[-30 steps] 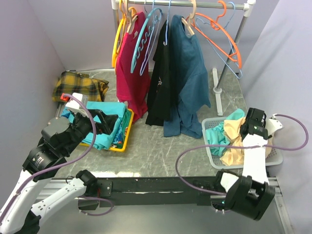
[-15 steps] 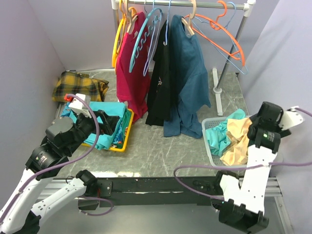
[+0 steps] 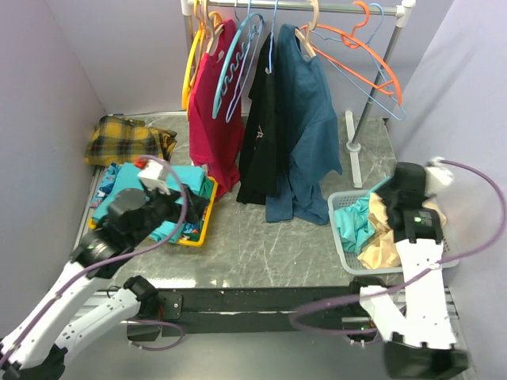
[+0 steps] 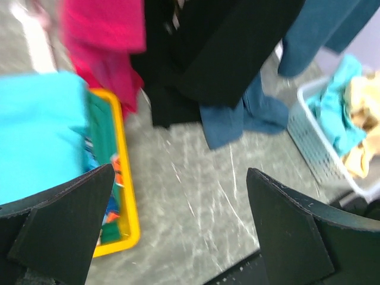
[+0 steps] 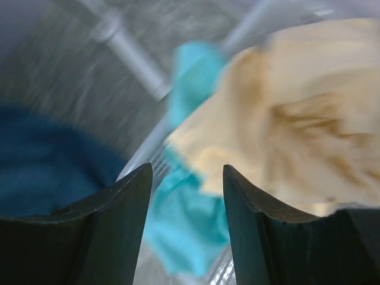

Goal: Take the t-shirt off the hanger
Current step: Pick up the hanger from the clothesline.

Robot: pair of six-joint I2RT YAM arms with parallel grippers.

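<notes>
Three t-shirts hang on hangers from the rail (image 3: 333, 8): a red one (image 3: 214, 119), a black one (image 3: 260, 142) and a blue one (image 3: 310, 131). My left gripper (image 3: 181, 210) is open and empty over the yellow bin (image 3: 207, 214), left of and below the shirts. In the left wrist view, the left gripper (image 4: 178, 228) faces the hems of the red shirt (image 4: 104, 41), the black shirt (image 4: 219, 53) and the blue shirt (image 4: 237, 119). My right gripper (image 3: 402, 188) is open and empty above the white basket (image 3: 341, 237), right of the blue shirt. In the right wrist view, the right gripper (image 5: 187, 199) shows nothing between its fingers.
The yellow bin (image 4: 127, 214) holds teal and patterned clothes. The white basket (image 4: 312, 148) holds beige cloth (image 5: 297, 113) and teal cloth (image 5: 190, 225). A plaid garment (image 3: 127, 138) lies at the back left. Empty yellow (image 3: 190, 67), teal (image 3: 238, 67) and orange (image 3: 368, 51) hangers hang on the rail.
My left arm has moved lower over the yellow bin. My right arm has lifted and turned left over the white basket. The shirts have not moved.
</notes>
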